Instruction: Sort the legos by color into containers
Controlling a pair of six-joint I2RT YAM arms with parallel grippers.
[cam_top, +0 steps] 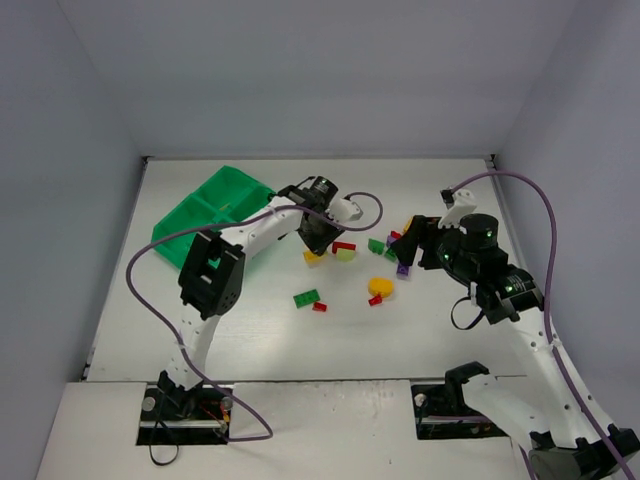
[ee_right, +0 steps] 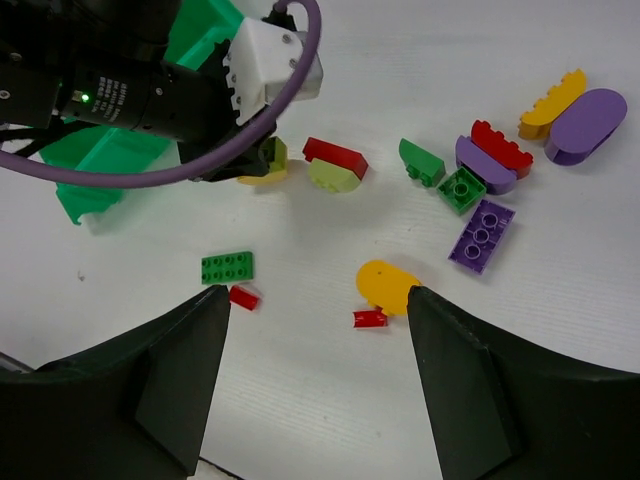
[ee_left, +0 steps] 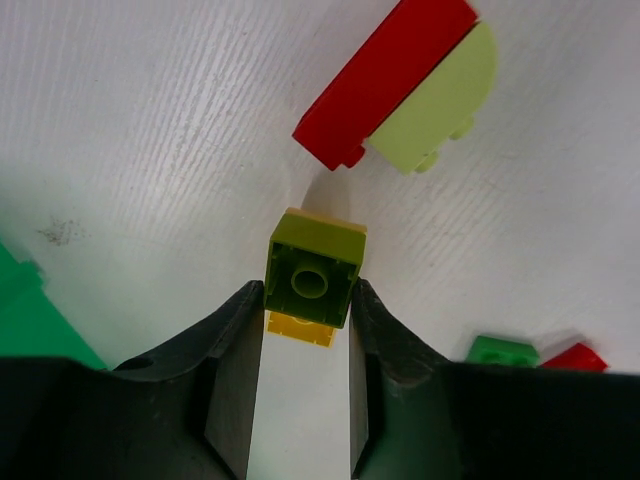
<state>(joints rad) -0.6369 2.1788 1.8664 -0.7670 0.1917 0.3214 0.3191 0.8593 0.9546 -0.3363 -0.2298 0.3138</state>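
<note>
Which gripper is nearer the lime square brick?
Left. The left gripper is clamped on the lime brick; the right gripper is open, off to the brick's right.

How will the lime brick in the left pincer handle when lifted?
Probably rigid and light: a small hollow lime brick, underside showing. The yellow piece against it may come along or drop. Smooth sides, pinched at the left pincer's tips, might slip.

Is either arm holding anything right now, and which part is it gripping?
The left gripper pinches the lime brick by two opposite side walls. The right gripper is open and empty.
</note>
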